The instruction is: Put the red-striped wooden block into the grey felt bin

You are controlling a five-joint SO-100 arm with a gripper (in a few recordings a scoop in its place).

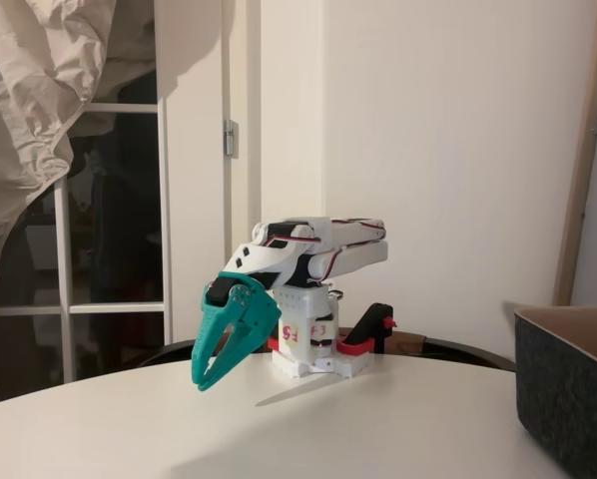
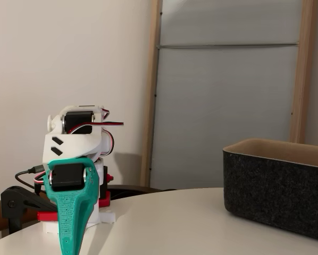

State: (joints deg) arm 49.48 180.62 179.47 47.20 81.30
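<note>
White tabletop [image 1: 398,429] carries the folded arm, its teal gripper [image 1: 207,377] nearly level, fingers shut and holding nothing. Grey felt bin [image 2: 278,188] sits well off to the gripper's right in both fixed views. Where the red-striped wooden block lies cannot be told.

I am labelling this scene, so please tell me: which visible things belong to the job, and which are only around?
Belong to the job:
- grey felt bin
- gripper, nearly level over the table, holding nothing

Only around:
- black and red clamp
- crumpled cloth
- wooden frame
</note>
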